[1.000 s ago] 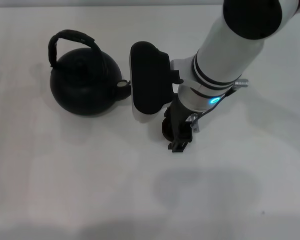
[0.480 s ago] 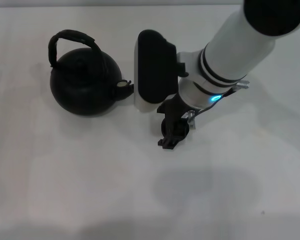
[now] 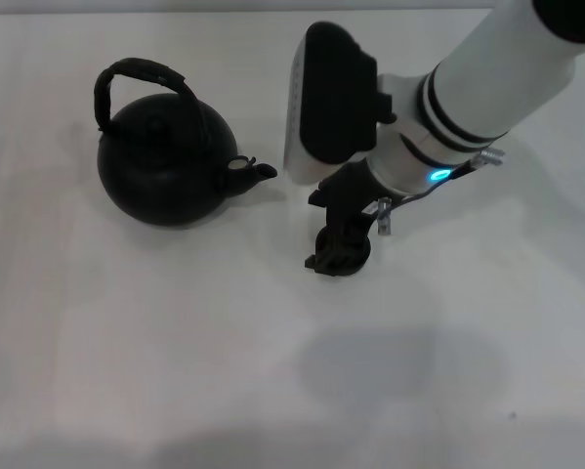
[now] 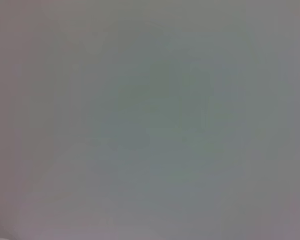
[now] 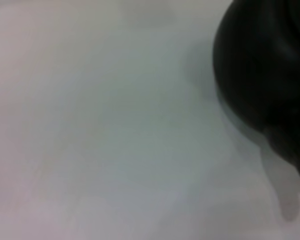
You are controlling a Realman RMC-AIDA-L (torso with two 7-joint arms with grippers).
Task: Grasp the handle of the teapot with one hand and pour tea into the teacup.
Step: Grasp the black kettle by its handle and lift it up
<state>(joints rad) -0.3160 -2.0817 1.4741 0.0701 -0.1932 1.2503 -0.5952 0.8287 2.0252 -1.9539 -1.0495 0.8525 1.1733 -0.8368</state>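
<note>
The matte black teapot (image 3: 163, 166) stands on the white table at the left, its short spout (image 3: 253, 172) pointing right. Its arched, wrapped handle (image 3: 141, 73) stands upright over the lid. My right gripper (image 3: 333, 256) hangs low over the table to the right of the spout, apart from the teapot. The small dark teacup (image 3: 351, 244) shows as a round shape directly beneath the gripper, mostly hidden by it. The right wrist view shows part of the teapot's body (image 5: 265, 75). My left gripper is out of view, and its wrist view shows only a blank surface.
The white tabletop (image 3: 175, 342) spreads around the teapot and gripper. My right arm (image 3: 487, 88) comes in from the upper right, with its black wrist camera housing (image 3: 336, 98) above the gripper.
My right arm has swung up and to the right, uncovering the teapot's spout. The gripper's tip has shifted slightly left near the cup. The teapot has not moved.
</note>
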